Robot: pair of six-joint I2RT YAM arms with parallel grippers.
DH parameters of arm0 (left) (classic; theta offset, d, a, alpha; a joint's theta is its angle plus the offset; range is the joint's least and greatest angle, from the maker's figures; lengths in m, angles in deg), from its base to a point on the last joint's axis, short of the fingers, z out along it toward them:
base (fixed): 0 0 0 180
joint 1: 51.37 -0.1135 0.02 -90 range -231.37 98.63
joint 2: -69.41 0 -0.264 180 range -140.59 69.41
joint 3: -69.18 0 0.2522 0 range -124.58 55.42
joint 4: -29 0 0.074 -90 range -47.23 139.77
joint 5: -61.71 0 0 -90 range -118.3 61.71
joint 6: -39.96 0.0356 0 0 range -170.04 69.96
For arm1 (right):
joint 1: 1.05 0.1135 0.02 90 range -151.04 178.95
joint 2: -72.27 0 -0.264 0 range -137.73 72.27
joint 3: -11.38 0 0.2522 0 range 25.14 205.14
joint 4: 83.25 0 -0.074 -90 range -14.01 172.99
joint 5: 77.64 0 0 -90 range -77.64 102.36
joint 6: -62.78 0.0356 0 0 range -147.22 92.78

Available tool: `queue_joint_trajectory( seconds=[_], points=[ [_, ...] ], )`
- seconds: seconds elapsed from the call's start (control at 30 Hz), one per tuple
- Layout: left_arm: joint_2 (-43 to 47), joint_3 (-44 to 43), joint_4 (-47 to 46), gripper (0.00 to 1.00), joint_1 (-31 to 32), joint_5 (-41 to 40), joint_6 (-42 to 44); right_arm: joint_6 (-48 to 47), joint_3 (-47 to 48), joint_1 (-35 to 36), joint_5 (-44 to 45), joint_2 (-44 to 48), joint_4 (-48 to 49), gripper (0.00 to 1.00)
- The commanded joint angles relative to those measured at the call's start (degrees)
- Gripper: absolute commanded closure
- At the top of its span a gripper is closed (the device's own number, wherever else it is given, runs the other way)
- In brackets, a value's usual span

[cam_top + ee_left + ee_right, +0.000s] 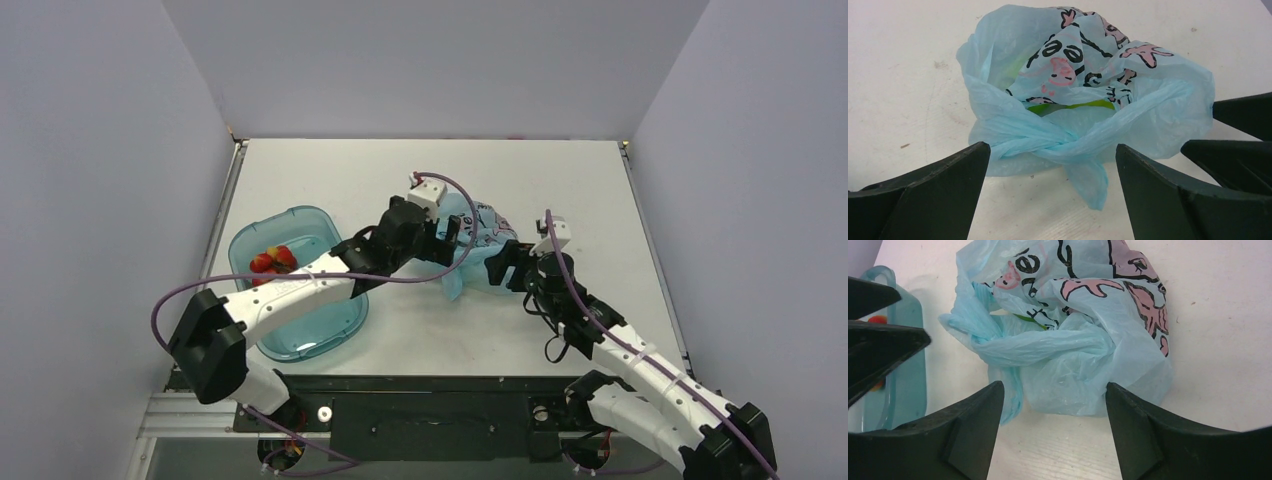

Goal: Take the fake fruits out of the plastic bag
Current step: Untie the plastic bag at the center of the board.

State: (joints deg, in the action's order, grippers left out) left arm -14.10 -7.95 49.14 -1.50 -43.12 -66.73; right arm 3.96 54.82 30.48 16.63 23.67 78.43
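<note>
The plastic bag (482,243) lies crumpled on the white table, light blue with pink and black prints. In the left wrist view the bag (1083,95) has a twisted handle hanging toward me, and a bit of green fake fruit (1070,106) shows in its mouth. The same green sliver (1025,319) peeks out of the bag (1073,345) in the right wrist view. My left gripper (455,240) (1053,155) is open just in front of the bag, holding nothing. My right gripper (508,268) (1053,390) is open at the bag's near right side, also empty.
A teal translucent tray (330,325) sits left of the bag with a red berry cluster (272,260) in it. The tray's edge (908,375) shows at the left of the right wrist view, behind the left gripper's fingers (878,345).
</note>
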Motion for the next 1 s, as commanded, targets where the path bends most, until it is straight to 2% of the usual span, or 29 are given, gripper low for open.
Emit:
queue_joint_trajectory(
  seconds=[0.0, 0.13, 0.3, 0.4, 0.47, 0.57, 0.67, 0.8, 0.87, 0.97],
  points=[
    [-5.4, -7.9, 1.1, 0.03, -0.2, -2.2, -4.5, 4.5, 0.1, 1.2, 4.7, 0.0, 5.9, 0.29],
    [-8.1, -13.7, 7.4, 0.03, 0.7, -4.8, 3.5, 5.4, 0.3, -1.8, -1.8, -2.1, 7.3, 0.28],
    [-8.6, -13.6, 11.7, 0.03, 0.8, -3.1, 25.3, 8.0, -1.0, -11.1, -13.1, -5.2, 10.4, 0.30],
    [-7.6, -11.4, 13.3, 0.03, 0.6, -1.7, 38.1, 8.2, -2.0, -13.6, -15.5, -5.6, 11.3, 0.32],
    [-7.7, -10.5, 14.5, 0.03, 0.5, -2.5, 40.8, 7.1, -1.8, -13.7, -16.0, -5.5, 11.0, 0.35],
    [-8.0, -7.3, 10.5, 0.04, 0.4, -3.4, 43.2, 5.7, -1.3, -13.7, -15.3, -3.8, 9.8, 0.38],
    [-10.4, -6.4, 7.5, 0.28, -0.1, -5.4, 43.5, 4.5, 0.8, -13.5, -13.5, -1.7, 5.8, 0.39],
    [-12.7, -5.8, 6.9, 0.29, -1.7, 0.4, 40.6, 3.2, 5.2, -13.3, -10.4, 0.0, -3.4, 0.39],
    [-13.2, -3.9, 3.5, 0.30, -2.2, 1.2, 40.1, 4.1, 5.4, -12.1, -9.1, 1.7, -4.3, 0.40],
    [-13.5, -1.3, -1.3, 0.38, -2.6, 1.5, 40.1, 7.2, 4.7, -6.1, -5.4, 4.0, -4.5, 0.40]
  ],
)
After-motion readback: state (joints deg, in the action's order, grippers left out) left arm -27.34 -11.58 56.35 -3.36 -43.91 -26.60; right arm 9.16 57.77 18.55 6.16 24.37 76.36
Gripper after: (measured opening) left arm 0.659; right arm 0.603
